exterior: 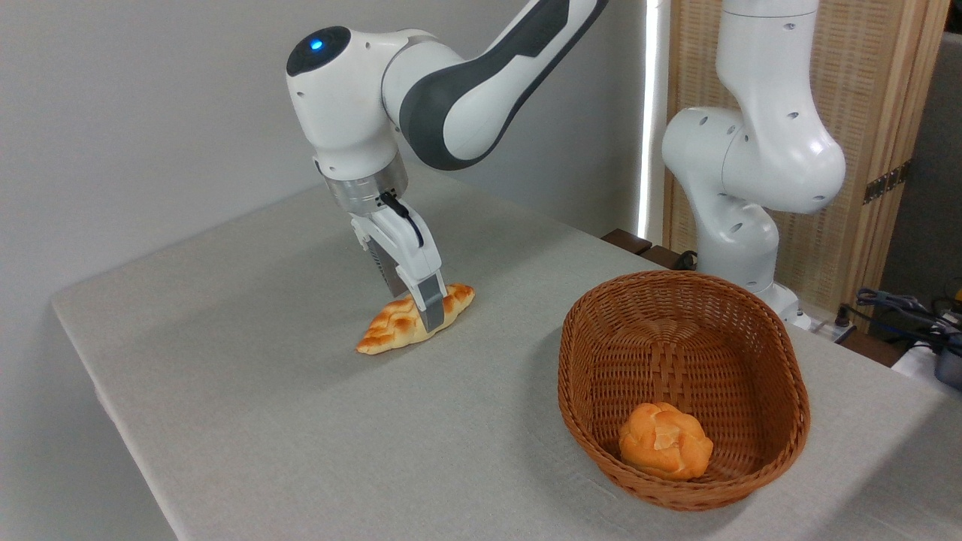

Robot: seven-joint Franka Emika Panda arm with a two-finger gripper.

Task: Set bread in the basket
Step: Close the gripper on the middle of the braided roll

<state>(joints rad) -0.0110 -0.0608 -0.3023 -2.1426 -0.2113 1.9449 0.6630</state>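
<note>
One bun [665, 449] lies in the basket [601, 330]; the end effector [427, 319] straddles the bread [394, 327], grip unclear.

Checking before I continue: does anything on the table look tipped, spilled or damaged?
Nothing stands out. The basket sits upright with a round bun inside; the braided bread lies intact on the table at the pincer.
</note>
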